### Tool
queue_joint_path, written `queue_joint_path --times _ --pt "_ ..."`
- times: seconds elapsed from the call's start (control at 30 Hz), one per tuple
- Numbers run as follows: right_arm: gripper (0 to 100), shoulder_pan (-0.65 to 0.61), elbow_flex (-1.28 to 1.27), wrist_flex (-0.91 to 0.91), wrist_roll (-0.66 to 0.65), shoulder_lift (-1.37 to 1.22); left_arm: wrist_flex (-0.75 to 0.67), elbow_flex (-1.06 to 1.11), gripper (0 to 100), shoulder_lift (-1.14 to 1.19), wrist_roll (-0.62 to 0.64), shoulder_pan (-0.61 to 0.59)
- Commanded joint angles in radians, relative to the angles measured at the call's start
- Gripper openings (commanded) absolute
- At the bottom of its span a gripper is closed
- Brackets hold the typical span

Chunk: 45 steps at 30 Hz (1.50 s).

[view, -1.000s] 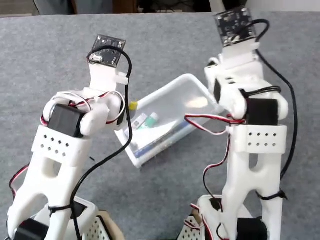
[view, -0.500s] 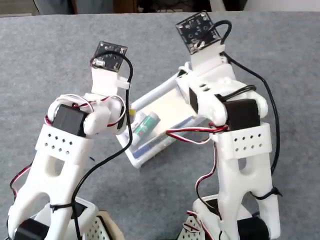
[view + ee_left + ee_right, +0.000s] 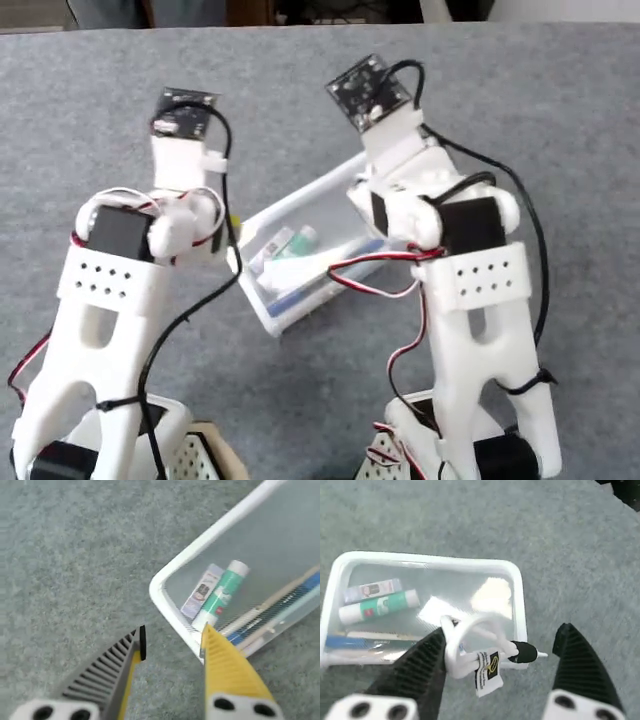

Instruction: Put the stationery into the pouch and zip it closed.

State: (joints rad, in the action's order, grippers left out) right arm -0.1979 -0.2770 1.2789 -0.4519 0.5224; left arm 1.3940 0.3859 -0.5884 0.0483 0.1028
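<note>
The pouch (image 3: 300, 190) is laid on the grey cloth (image 3: 100, 90) with its long axis slanted across the table. A glue stick (image 3: 222, 592) is seen inside along that axis, near one short end. The left gripper (image 3: 173, 635) is held partly open at that end's corner. The right gripper (image 3: 502, 630) is spread wide over the pouch's long edge, where a white looped cord (image 3: 454, 650) is seen. Since a second ago the right arm has been swung from the pouch's far end to its middle. The cloth stretches well beyond the pouch on every side.

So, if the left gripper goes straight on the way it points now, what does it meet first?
Probably the white corner of the pouch, just ahead of the left gripper; depth is unclear.
</note>
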Motion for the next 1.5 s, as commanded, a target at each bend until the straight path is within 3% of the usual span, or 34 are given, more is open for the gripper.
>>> queue_joint_path --times 0.0,0.17,0.37,0.63,1.1,1.23,1.33,1.47 --pt "31.2 -0.012 -0.027 -0.123 0.021 0.024 -0.017 0.004 20 -0.006 -0.002 -0.051" --pt "31.2 -0.011 -0.024 -0.253 0.178 0.033 -0.015 0.050 20 -0.011 -0.002 -0.070" --pt "31.2 0.089 -0.030 -0.370 0.178 0.024 -0.011 0.065 20 -0.015 0.002 -0.070" --pt "31.2 0.135 -0.039 -0.199 0.009 0.025 0.012 0.068 20 -0.006 0.000 -0.061" --pt "31.1 0.086 -0.143 -0.206 -0.003 0.031 0.009 0.120 20 -0.006 0.000 -0.062" --pt "31.4 0.086 -0.127 -0.132 -0.041 0.027 0.009 0.120 20 -0.006 0.000 -0.062" --pt "39.0 0.086 -0.119 -0.101 -0.041 0.025 0.009 0.120 20 -0.005 0.000 -0.062" --pt "58.3 0.051 -0.062 -0.037 0.132 0.028 0.009 0.120 20 -0.005 0.000 -0.061"
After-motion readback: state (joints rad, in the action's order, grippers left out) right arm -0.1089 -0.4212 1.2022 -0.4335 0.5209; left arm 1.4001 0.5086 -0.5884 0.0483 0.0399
